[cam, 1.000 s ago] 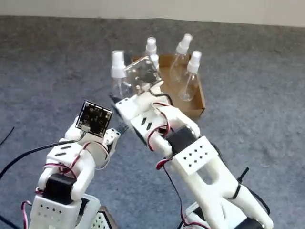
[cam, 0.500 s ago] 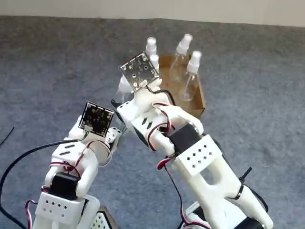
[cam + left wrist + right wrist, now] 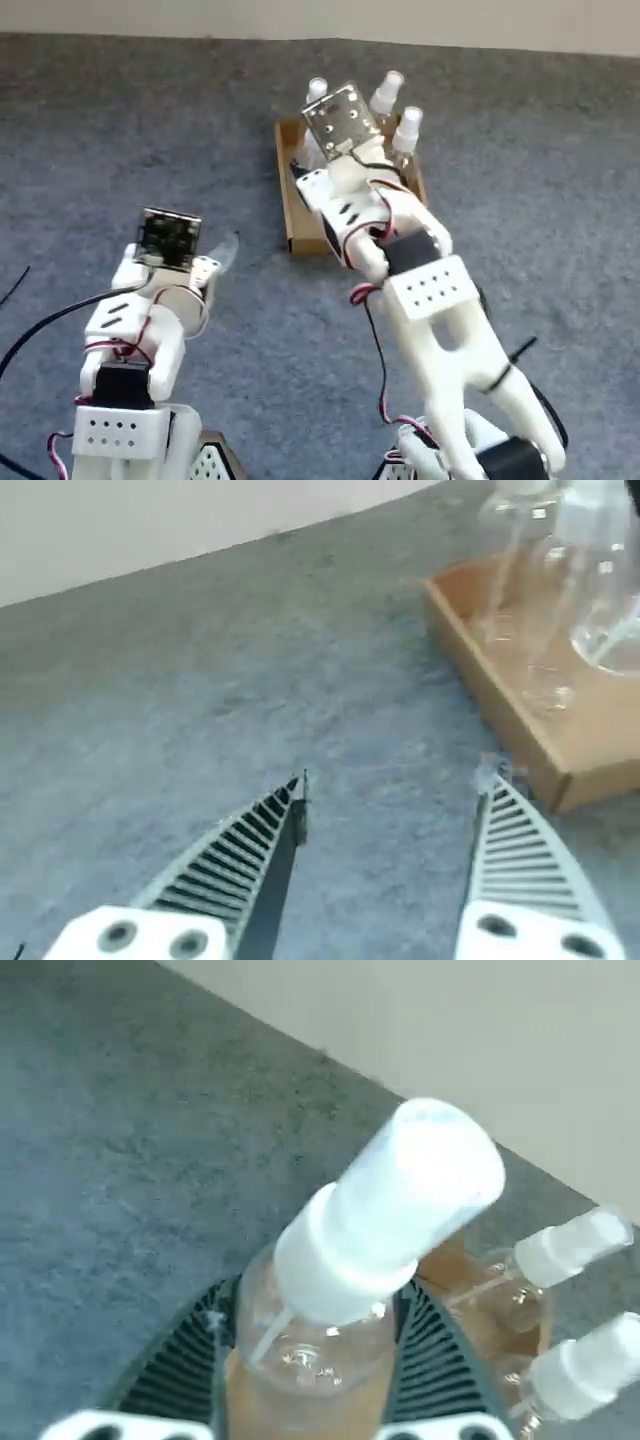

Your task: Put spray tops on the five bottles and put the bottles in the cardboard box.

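With my left hand [image 3: 396, 798] hanging released, I am clenching my right hand [image 3: 315, 1308] on a white-topped clear plastic bottle [image 3: 385, 1215] over the brown cardboard box [image 3: 288, 205] holding other topped bottles [image 3: 575, 1245], not yet setting it down.

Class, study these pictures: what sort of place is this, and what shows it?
Probably a robotics lab or hobby bench: two white arms with bare red wires stand on grey carpet; the right gripper holds a spray bottle at a cardboard box of others.
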